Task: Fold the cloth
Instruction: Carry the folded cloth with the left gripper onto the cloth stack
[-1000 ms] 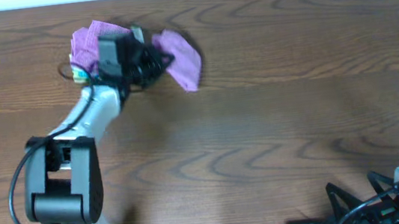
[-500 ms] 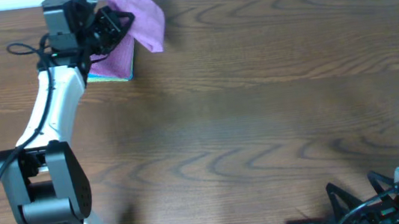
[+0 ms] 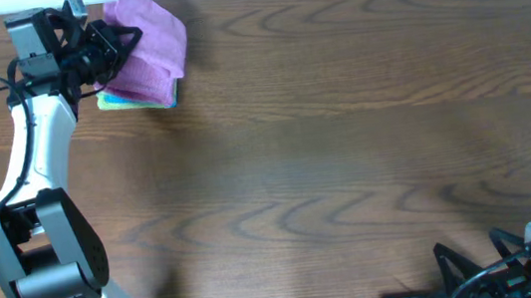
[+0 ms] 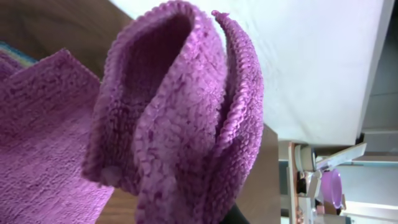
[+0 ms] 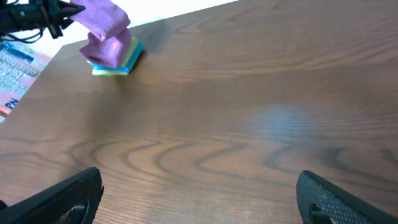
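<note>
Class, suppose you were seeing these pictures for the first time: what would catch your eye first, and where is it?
The bright purple cloth stands out at the far left corner of the wooden table, bunched up in the left tool. It sits over a stack of folded cloths with blue and green edges. Next comes the right tool, parked open at the near right edge.

Left gripper [image 3: 116, 41] pinches the purple cloth [image 3: 148, 44]; its fingertips are buried in it, I can't see them. Stack [image 3: 145, 100] under the cloth is mostly covered, only coloured edges show. Well apart from the cloth, right gripper [image 5: 198, 186] is cut off by the frame bottom.
</note>
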You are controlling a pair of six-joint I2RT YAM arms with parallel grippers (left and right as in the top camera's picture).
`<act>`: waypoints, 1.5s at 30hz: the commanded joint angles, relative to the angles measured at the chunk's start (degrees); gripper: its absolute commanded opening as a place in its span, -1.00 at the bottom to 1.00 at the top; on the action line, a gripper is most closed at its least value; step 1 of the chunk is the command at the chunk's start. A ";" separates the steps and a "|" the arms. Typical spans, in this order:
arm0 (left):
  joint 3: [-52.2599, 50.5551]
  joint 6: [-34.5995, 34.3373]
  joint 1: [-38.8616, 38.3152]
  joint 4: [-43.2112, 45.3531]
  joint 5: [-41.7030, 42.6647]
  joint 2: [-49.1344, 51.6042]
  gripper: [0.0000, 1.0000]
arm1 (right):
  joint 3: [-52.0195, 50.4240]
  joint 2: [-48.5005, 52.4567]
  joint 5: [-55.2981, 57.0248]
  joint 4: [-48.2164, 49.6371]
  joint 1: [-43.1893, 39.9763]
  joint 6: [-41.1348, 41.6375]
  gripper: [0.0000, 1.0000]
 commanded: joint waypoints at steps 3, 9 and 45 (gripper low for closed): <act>1.38 4.09 0.13 -2.23 -1.88 -1.07 -0.88 | -0.26 -0.17 0.61 -0.09 -0.31 0.66 0.98; 1.36 5.33 0.13 -2.40 -6.73 -1.05 -0.88 | -0.26 -0.17 0.61 -0.09 -0.31 0.66 0.99; 1.38 5.68 0.35 2.78 -13.97 8.87 -0.67 | -0.26 -0.17 0.61 -0.09 -0.31 0.66 0.98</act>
